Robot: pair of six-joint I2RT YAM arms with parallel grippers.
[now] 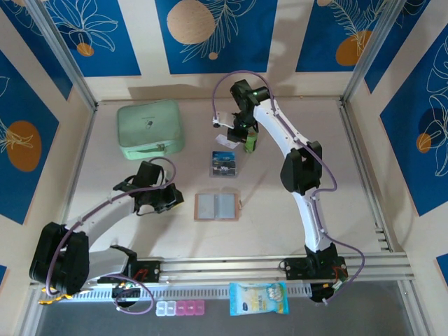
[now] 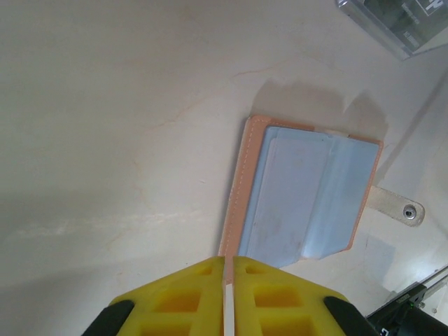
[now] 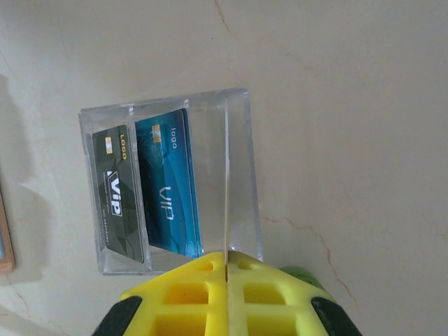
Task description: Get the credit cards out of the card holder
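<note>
Left arm is folded low, with the forearm swung rightward across the table (image 1: 266, 231). The left gripper (image 1: 171, 198) (image 2: 227, 262) is stopped just left of the card holder (image 1: 217, 208) (image 2: 301, 196), not touching it. Its yellow fingers (image 2: 182, 301) are slightly apart; a pale sliver (image 2: 227, 308) is seen in the gap, and what it is cannot be told.

Card holder is laid open flat mid-table, grey pockets up, snap tab out to one side.

Right arm is stretched far back and arched, wrist bent downward. The right gripper (image 1: 245, 140) (image 3: 226, 257) is clenched and held at the edge of the clear box (image 3: 241, 161), with the green cylinder (image 3: 297, 276) just beside it.

Credit cards (image 1: 225, 163) (image 3: 168, 185), one dark and one blue, are laid side by side in the clear box, just beyond the card holder. Mint-green case (image 1: 150, 127) is set at back left.
</note>
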